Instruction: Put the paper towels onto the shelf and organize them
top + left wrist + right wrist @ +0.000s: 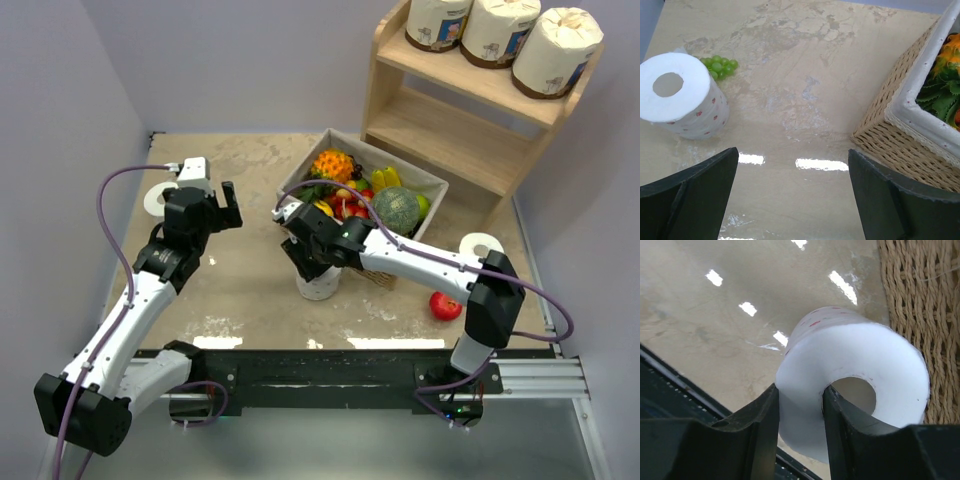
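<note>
Right gripper (800,392) is clamped on the wall of a bare white roll (855,350), which is on the table (250,290) right beside the wicker basket (890,135). One finger looks like it's inside the core, but it's hard to be sure. Left gripper (792,152) hangs with its jaws wide apart and nothing in them, near another bare roll (682,95). Three wrapped rolls (497,30) sit on the top tier of the shelf (470,140). A third bare roll (482,245) is by the right arm.

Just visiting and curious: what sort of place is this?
Likely a robot lab bench staged as a pantry: two arms mounted at a table, a wooden shelf holding paper towels.
</note>
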{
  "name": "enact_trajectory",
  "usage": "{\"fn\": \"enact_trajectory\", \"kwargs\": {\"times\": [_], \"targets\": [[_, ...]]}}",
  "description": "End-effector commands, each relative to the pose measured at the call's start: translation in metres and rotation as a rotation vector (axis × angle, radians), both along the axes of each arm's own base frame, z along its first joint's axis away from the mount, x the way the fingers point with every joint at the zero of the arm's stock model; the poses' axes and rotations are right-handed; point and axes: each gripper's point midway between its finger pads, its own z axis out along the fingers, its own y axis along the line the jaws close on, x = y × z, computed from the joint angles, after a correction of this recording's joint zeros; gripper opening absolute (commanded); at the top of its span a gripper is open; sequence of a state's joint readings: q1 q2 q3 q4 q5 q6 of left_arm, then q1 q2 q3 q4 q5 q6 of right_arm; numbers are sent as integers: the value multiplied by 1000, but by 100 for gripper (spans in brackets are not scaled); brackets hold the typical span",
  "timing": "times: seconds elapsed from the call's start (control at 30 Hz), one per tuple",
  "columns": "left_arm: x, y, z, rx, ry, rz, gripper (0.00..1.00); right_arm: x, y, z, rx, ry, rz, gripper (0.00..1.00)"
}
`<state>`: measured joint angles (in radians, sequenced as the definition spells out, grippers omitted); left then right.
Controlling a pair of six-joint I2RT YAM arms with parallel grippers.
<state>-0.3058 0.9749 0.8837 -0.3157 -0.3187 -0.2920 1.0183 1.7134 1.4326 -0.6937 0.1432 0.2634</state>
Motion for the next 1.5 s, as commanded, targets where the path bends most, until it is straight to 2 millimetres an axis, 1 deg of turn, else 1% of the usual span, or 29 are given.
{"fn": "enact_trajectory", "kwargs": {"times": [0.0,0.07,0.1,0.17,0.2,0.23,0.33,0.37,0.4,0.43,0.47,0.5,0.53,0.6,0.63,0.67,0.7,0.73,0.77,0.8,0.93,0.97,1.0,1.07,1.1,1.17,1.2,1.3,1.47], "targets": [[-2,11,13,23,-55,36,96,-4,26,100,221,-90,88,30],[-4,16,16,27,-67,63,96,-4,26,120,244,-114,110,29],[-4,18,18,29,-72,72,97,-2,26,139,262,-143,111,29],[-6,22,21,32,-83,94,97,7,19,159,249,-212,100,30],[-7,23,21,29,-86,97,97,13,16,176,243,-253,90,30],[-8,23,24,25,-96,97,97,25,6,185,199,-324,66,31],[-8,22,25,20,-101,90,97,49,-12,214,104,-453,23,33],[-8,21,24,20,-100,89,97,60,-23,235,84,-523,-16,33],[-8,20,24,20,-98,84,97,68,-33,240,47,-551,-40,33],[-8,20,25,14,-99,81,97,84,-46,242,1,-578,-71,33],[-8,19,25,15,-99,79,97,94,-56,254,-9,-611,-107,33],[-8,19,25,12,-99,79,97,103,-67,257,-32,-623,-129,33],[-8,18,26,10,-101,73,97,121,-89,259,-59,-631,-189,33],[-9,17,26,7,-102,69,97,138,-118,264,-128,-666,-267,33],[-9,17,26,4,-104,66,97,149,-144,267,-161,-677,-330,33],[-9,16,26,3,-103,63,97,156,-156,267,-181,-683,-362,33],[-9,15,26,-2,-106,58,97,166,-178,268,-205,-686,-406,33],[-9,14,26,-4,-107,54,97,167,-190,273,-205,-698,-428,33],[-8,13,26,-6,-105,50,97,173,-197,270,-218,-704,-441,33],[-8,12,26,-9,-104,43,97,178,-213,270,-262,-717,-442,33],[-8,10,26,-17,-104,31,97,184,-237,263,-351,-752,-437,33],[-8,9,27,-20,-107,30,97,186,-243,261,-359,-744,-447,33],[-9,9,27,-21,-108,29,97,189,-255,260,-367,-736,-473,33],[-8,8,26,-21,-107,26,97,191,-266,255,-391,-717,-492,33],[-9,8,27,-22,-108,26,97,193,-276,253,-408,-710,-513,33],[-8,8,26,-21,-105,26,97,196,-287,249,-431,-697,-534,33],[-9,8,27,-22,-108,26,97,197,-298,248,-441,-691,-555,33],[-9,8,26,-23,-107,25,97,199,-312,247,-442,-680,-582,33],[-9,8,27,-25,-108,24,97,201,-323,239,-432,-667,-590,34]]}}
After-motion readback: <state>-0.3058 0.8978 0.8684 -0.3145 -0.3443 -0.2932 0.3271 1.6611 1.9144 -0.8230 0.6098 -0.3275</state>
